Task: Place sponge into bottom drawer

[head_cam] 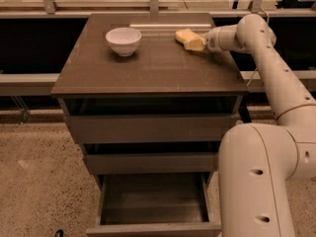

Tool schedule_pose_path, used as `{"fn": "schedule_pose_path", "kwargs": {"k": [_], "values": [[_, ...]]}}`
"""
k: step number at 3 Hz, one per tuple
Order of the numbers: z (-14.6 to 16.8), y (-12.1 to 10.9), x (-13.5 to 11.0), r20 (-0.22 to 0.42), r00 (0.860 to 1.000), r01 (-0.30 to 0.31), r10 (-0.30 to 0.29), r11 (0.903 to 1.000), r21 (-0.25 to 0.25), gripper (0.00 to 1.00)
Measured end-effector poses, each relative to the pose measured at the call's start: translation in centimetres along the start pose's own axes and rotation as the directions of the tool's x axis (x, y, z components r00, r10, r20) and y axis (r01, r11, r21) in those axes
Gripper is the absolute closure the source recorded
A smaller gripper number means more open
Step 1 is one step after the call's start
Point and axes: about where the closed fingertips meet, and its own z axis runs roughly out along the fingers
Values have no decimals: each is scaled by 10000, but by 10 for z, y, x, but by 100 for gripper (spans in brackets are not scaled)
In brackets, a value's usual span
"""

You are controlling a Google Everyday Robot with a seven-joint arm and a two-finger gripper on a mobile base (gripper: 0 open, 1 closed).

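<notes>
A speckled stone floor (34, 181) runs under a dark grey-brown wooden cabinet top (148, 68), with a metal rail along the wall behind it. My white two-finger gripper (203, 42) is reached out over the far right part of that top, right at the small pale yellow soft sponge (186, 37). The sponge sits at the gripper's tip, touching it and apparently resting on the wood. I cannot tell from here whether the gripper has closed on the sponge or is only pressed against it.

Beyond the sponge, further out from the gripper along the same back edge, stands a round white ceramic bowl (123, 40), apart from the sponge.

The narrow grey-brown bottom drawer (153, 201) is pulled out, well below the gripper and back toward my base; what I see of its dark inside holds nothing.

So the drawer is ready, but the sponge is not in it yet. As I judge it, I'm at the pick-up: lift, carry down and release are all left.
</notes>
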Motion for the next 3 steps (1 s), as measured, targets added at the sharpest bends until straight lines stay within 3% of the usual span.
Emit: {"fn": "schedule_pose_path", "kwargs": {"k": [1,2,3], "values": [[0,0,0,0,10000,0,0,10000,0,100],[-8,0,-8,639,9978,181,-167,9996,-219,100],[-40,5,-32,2302,9704,909,-732,9936,-671,100]]}}
